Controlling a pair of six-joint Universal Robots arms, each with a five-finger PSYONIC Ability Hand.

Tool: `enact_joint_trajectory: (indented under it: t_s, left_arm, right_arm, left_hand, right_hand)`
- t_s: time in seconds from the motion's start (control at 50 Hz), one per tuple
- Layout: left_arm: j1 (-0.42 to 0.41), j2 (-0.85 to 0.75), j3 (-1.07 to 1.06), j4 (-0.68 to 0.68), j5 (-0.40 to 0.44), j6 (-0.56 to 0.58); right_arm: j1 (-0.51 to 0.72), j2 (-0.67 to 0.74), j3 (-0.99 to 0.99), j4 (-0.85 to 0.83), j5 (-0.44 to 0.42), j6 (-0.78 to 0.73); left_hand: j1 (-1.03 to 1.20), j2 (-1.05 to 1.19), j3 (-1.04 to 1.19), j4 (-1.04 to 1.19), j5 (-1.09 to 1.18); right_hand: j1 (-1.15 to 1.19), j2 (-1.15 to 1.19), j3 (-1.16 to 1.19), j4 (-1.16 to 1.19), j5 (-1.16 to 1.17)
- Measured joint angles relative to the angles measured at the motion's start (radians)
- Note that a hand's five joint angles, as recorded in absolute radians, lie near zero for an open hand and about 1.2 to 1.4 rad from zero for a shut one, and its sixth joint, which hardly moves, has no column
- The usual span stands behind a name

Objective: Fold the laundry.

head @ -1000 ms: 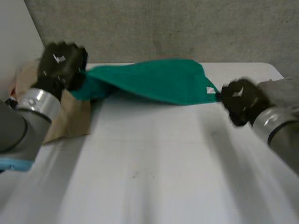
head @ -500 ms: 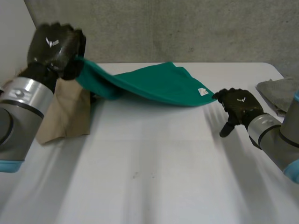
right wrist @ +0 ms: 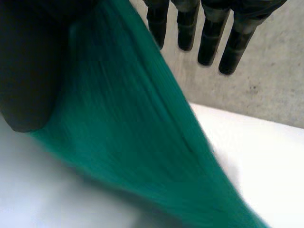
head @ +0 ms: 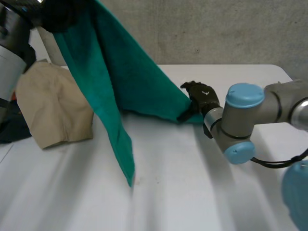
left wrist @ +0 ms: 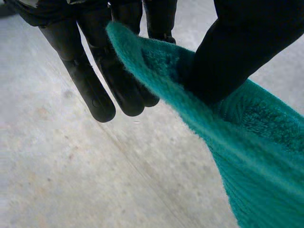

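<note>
Towel (head: 120, 77) is pinched at one end between thumb and fingers of the left hand (head: 60, 14), held high, and at the other end gripped by the right hand (head: 201, 96) low at the table (head: 192, 192), presumably so it is stretched open for folding.

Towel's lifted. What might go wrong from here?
1. The left hand pinches the green towel only by its edge, thumb against fingers; it may slip out.
2. The towel's hanging corner dangles near the table and may drag or fold under.
3. It hangs beside the beige cloth and might catch it.
</note>
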Motion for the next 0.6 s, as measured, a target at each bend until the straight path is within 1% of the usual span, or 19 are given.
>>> enact_joint_trajectory:
  t_s: [0.06,0.08,0.1,0.16,0.18,0.2,0.24,0.3,0.36,0.38,0.4,0.42,0.44,0.46,0.48,0.54,0.56,0.58,0.6]
  left_arm:
    - [0.001,0.025,0.011,-0.01,0.0,-0.001]
    - [0.002,0.033,0.017,-0.016,0.0,-0.001]
    - [0.002,0.038,0.022,-0.021,0.0,-0.001]
    - [0.003,0.043,0.03,-0.027,0.0,-0.001]
    - [0.005,0.049,0.045,-0.041,0.0,-0.002]
    - [0.006,0.05,0.048,-0.044,0.0,-0.002]
    - [0.007,0.049,0.055,-0.049,-0.001,-0.002]
    - [0.01,0.046,0.065,-0.055,-0.003,-0.002]
    - [0.02,0.043,0.065,-0.058,-0.005,-0.002]
    - [0.02,0.043,0.065,-0.058,-0.005,-0.002]
    - [0.03,0.042,0.062,-0.06,-0.006,-0.001]
    - [0.034,0.041,0.061,-0.061,-0.006,-0.001]
    - [0.047,0.04,0.057,-0.065,-0.006,-0.001]
    - [0.052,0.04,0.055,-0.067,-0.006,-0.001]
    - [0.073,0.038,0.048,-0.076,-0.006,-0.001]
    - [0.11,0.034,0.034,-0.093,-0.005,-0.001]
    - [0.134,0.03,0.025,-0.104,-0.004,0.0]
    - [0.144,0.027,0.02,-0.109,-0.003,0.0]
    - [0.17,0.015,0.008,-0.121,-0.002,0.0]
  right_arm:
    - [-0.003,0.06,-0.05,0.023,-0.004,-0.063]
    - [-0.005,0.074,-0.06,0.033,-0.01,-0.082]
    - [-0.007,0.082,-0.065,0.04,-0.014,-0.096]
    - [-0.009,0.086,-0.068,0.046,-0.019,-0.104]
    - [-0.014,0.09,-0.07,0.057,-0.03,-0.119]
    - [-0.023,0.085,-0.063,0.071,-0.047,-0.131]
    - [-0.034,0.061,-0.047,0.078,-0.058,-0.134]
    - [-0.07,-0.023,0.002,0.086,-0.074,-0.134]
    - [-0.15,-0.196,0.079,0.09,-0.094,-0.134]
    - [-0.15,-0.196,0.079,0.09,-0.094,-0.134]
    - [-0.195,-0.289,0.111,0.095,-0.108,-0.139]
    - [-0.202,-0.302,0.115,0.096,-0.111,-0.14]
    - [-0.246,-0.389,0.139,0.116,-0.134,-0.156]
    - [-0.256,-0.406,0.142,0.122,-0.139,-0.163]
    - [-0.296,-0.478,0.153,0.167,-0.169,-0.199]
    - [-0.346,-0.559,0.16,0.241,-0.207,-0.266]
    - [-0.391,-0.625,0.164,0.316,-0.238,-0.34]
    - [-0.399,-0.638,0.165,0.331,-0.244,-0.356]
    - [-0.452,-0.714,0.169,0.428,-0.271,-0.467]
  left_hand:
    - [0.0,0.0,0.0,0.0,0.0]
    - [0.0,0.0,0.0,0.0,0.0]
    - [0.0,0.0,0.0,0.0,0.0]
    - [0.0,0.0,0.0,0.0,0.0]
    - [0.0,0.0,0.0,0.0,0.0]
    - [0.0,0.0,0.0,0.0,0.0]
    - [0.0,0.0,0.0,0.0,0.0]
    - [0.0,0.0,0.0,0.0,0.0]
    - [0.0,0.0,0.0,0.0,0.0]
    - [0.0,0.0,0.0,0.0,0.0]
    - [0.0,0.0,0.0,0.0,0.0]
    - [0.0,0.0,0.0,0.0,0.0]
    - [0.0,0.0,0.0,0.0,0.0]
    - [0.0,0.0,0.0,0.0,0.0]
    - [0.0,0.0,0.0,0.0,0.0]
    - [0.0,0.0,0.0,0.0,0.0]
    - [0.0,0.0,0.0,0.0,0.0]
    - [0.0,0.0,0.0,0.0,0.0]
    - [0.0,0.0,0.0,0.0,0.0]
  right_hand:
    - [0.131,0.159,0.16,0.151,0.135]
    - [0.342,0.361,0.368,0.356,0.328]
    - [0.483,0.509,0.508,0.497,0.459]
    - [0.483,0.509,0.508,0.497,0.459]
    - [0.673,0.779,0.759,0.749,0.706]
    - [0.738,0.884,0.893,0.884,0.849]
    - [0.738,0.884,0.899,0.89,0.854]
    - [0.738,0.884,0.899,0.892,0.858]
    - [0.743,0.884,0.899,0.892,0.859]
    - [0.743,0.884,0.899,0.892,0.859]
    - [0.743,0.884,0.899,0.892,0.859]
    - [0.743,0.884,0.899,0.892,0.859]
    - [0.743,0.884,0.899,0.892,0.861]
    - [0.743,0.884,0.899,0.892,0.861]
    - [0.743,0.884,0.899,0.892,0.862]
    - [0.743,0.884,0.899,0.892,0.862]
    - [0.743,0.884,0.899,0.892,0.863]
    - [0.743,0.884,0.899,0.892,0.863]
    - [0.743,0.884,0.899,0.892,0.863]
